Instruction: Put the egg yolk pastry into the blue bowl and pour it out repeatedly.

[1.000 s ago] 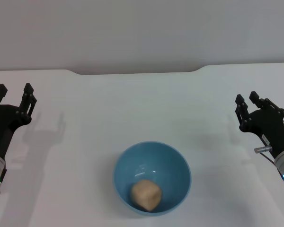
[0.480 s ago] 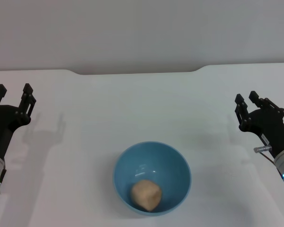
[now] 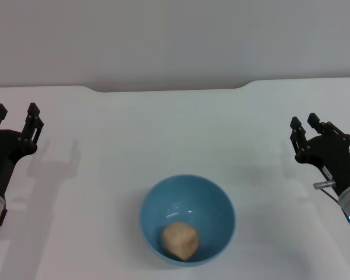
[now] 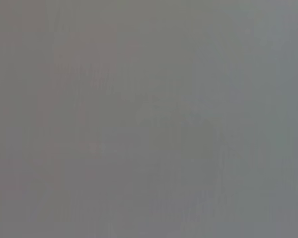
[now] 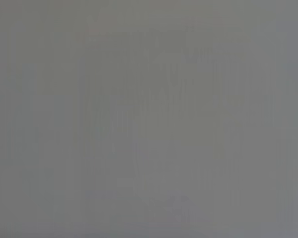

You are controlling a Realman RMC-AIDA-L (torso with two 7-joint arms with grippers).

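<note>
Nothing has moved since the earlier frames: you have both arms exactly where they were, and the bowl and its contents sit unchanged.

Your small, lumpy, pale tan egg yolk pastry (image 3: 180,240) lies inside the deep, glossy, sky-blue round bowl (image 3: 187,219), resting on the inner wall at the side nearest you, a little left of the bowl's middle. The bowl stands upright on the flat white table (image 3: 163,128), low in the centre of the head view, its near rim close to that view's lower edge.

Your black left gripper (image 3: 16,115) hangs at the far left, well apart from the bowl, with its two fingers spread and nothing between them. Your black right gripper (image 3: 304,125) hangs at the far right, likewise well clear of the bowl; its fingertips stand apart, holding nothing.

You have bare white tabletop on both sides between each gripper and the bowl, and more of it behind the bowl up to the table's far edge, where a shallow notch meets the grey wall (image 3: 175,41).

Both wrist views give you only a flat grey blur; nothing can be told from them.
</note>
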